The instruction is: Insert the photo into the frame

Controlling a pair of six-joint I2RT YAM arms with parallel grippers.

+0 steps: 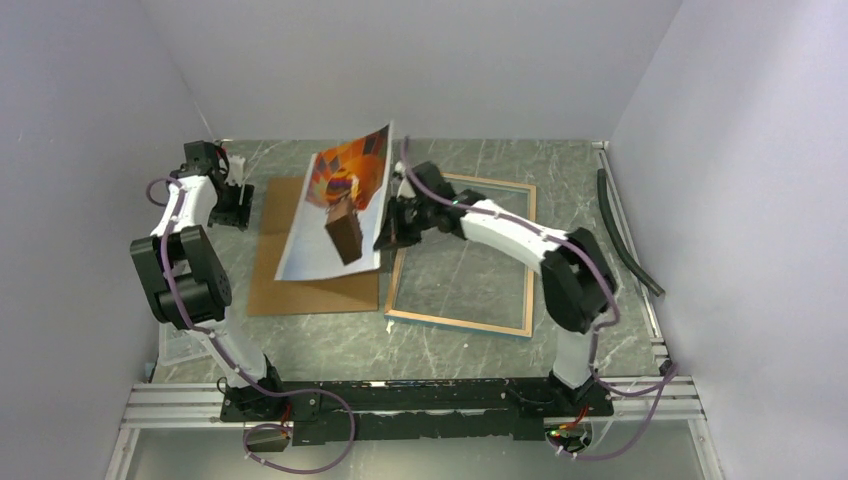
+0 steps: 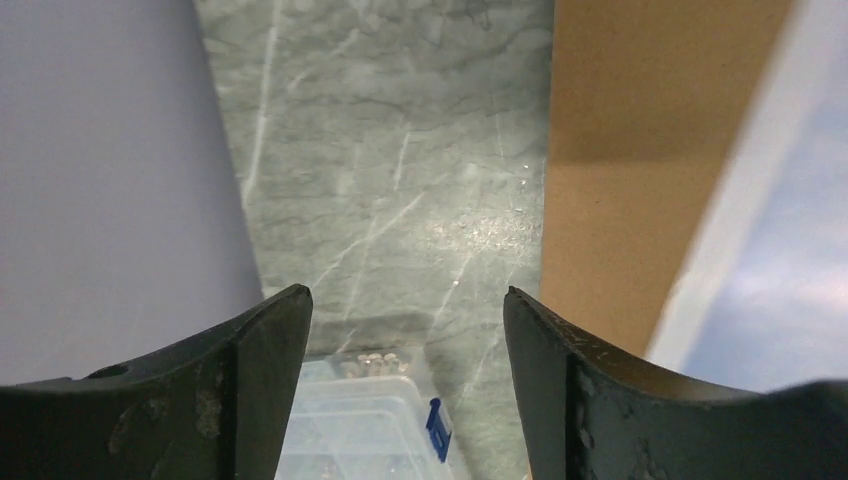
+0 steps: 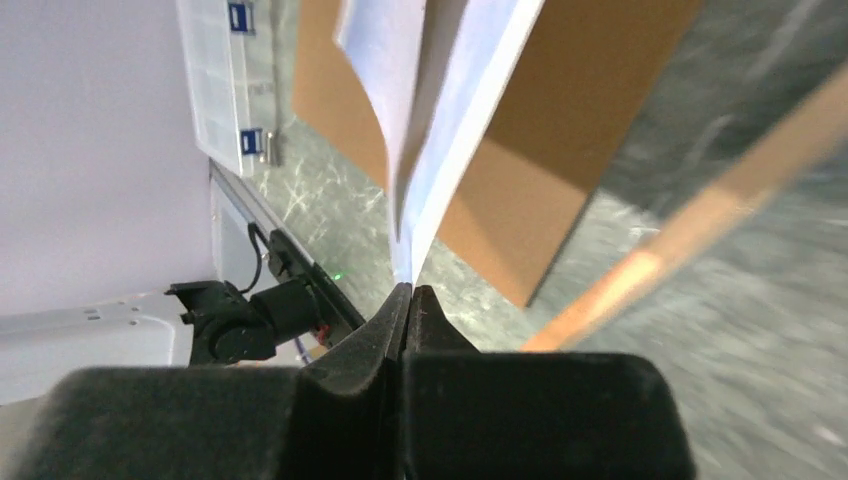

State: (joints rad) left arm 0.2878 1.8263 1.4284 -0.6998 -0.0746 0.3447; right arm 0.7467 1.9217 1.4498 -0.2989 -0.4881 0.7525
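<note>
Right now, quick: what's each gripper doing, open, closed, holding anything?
Left gripper: open, nothing between the jaws.
Right gripper: closed, pinching the edge of the photo.

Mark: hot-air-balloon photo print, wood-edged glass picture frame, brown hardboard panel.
hot-air-balloon photo print point(image 1: 335, 200), top view, printed face
wood-edged glass picture frame point(image 1: 460, 324), top view, near rail
brown hardboard panel point(image 1: 310, 297), top view, bare near strip

The photo point(image 1: 345, 195) shows an orange-red patterned balloon against blue; the frame point(image 1: 460, 324) is pale wood, the panel point(image 1: 310, 295) plain brown, the table point(image 1: 600, 210) grey-green marbled.
</note>
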